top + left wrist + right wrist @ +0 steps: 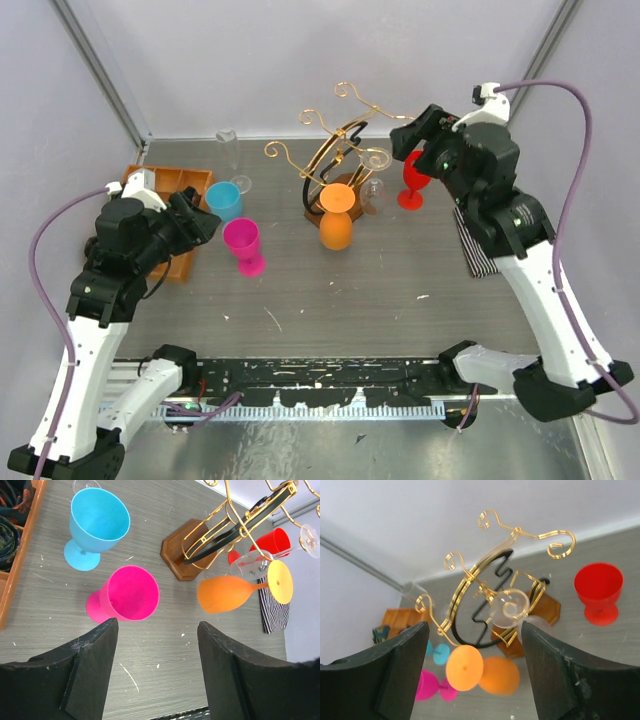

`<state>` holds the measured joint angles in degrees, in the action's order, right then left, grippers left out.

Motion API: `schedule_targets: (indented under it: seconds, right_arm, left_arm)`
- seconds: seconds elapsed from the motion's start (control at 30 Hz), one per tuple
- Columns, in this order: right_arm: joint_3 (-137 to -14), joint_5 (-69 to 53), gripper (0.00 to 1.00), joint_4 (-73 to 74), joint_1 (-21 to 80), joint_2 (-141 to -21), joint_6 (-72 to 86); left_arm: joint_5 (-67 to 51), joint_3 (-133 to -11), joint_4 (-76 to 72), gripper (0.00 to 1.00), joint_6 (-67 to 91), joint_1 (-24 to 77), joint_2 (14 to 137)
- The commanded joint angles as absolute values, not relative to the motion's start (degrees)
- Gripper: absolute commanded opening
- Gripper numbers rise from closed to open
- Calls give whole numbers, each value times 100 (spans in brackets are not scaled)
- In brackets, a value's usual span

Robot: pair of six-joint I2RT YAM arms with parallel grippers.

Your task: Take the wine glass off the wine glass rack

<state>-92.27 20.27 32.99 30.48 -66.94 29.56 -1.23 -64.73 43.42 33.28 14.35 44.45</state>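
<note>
The wine glass rack [338,160] is a gold wire stand with a black arch on a brown wooden base, at the back centre. An orange wine glass [336,218] hangs upside down from it, and a clear glass [374,186] hangs beside that. The rack [470,587], the orange glass [465,667] and the clear glass [509,609] show in the right wrist view. My right gripper [475,652] is open and empty, above and right of the rack [405,135]. My left gripper [157,652] is open and empty, near the pink glass [127,594], with the orange glass [225,593] ahead.
A red glass [412,178] stands right of the rack. A blue glass [224,200] and a pink glass [243,245] stand to the left. A wooden tray [175,182] lies at the far left, a striped cloth [474,248] at the right. A clear glass [228,145] stands at the back left.
</note>
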Motion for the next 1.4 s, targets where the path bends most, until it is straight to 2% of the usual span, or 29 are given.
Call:
schedule_targets:
  seconds: [0.0,0.1,0.2,0.4,0.57,0.73,0.8,0.83,0.93,1.03,1.13,1.3,1.37]
  right_arm:
    - [-9062,-1077,79,3980,1651,-7334,3492]
    - [-8903,-2321,79,3691,979,-7665,3733]
    - [-8762,-2933,77,3341,757,-7964,3917]
    - [-8484,-3279,72,2844,705,-8260,4208]
    - [-8334,-3260,71,2634,703,-8275,4274]
    - [-8336,-3174,70,2648,668,-8239,4265]
    - [-8359,-3202,64,2630,653,-8284,4276]
    - [-8362,-3226,56,2600,657,-8299,4298]
    - [-8360,-3255,44,2553,655,-8314,4326]
    - [-8383,-3261,40,2529,658,-8321,4333]
    - [-8402,-3259,31,2523,658,-8369,4333]
    - [-8402,-3245,29,2470,649,-8460,4351]
    - [-8371,-3234,21,2427,637,-8472,4371]
  left_arm:
    - [-291,-6559,4107,71,3275,1413,4443]
    - [-277,-6649,4178,71,3156,1415,4451]
    - [-338,-6700,4204,71,3120,1408,4510]
    - [-552,-6657,4150,71,3159,1413,4630]
    - [-599,-6630,4074,70,3205,1419,4644]
    - [-1528,-6771,3626,65,3545,1417,5103]
    - [-1804,-6983,3647,62,3618,1427,5417]
    - [-1870,-7070,3673,62,3638,1451,5570]
    - [-1873,-7163,3681,61,3639,1501,5657]
    - [-1762,-7041,3619,61,3649,1510,5550]
    - [-1739,-6871,3587,61,3679,1509,5449]
    - [-1718,-6744,3591,62,3683,1504,5344]
    - [-1717,-6756,3602,62,3670,1511,5332]
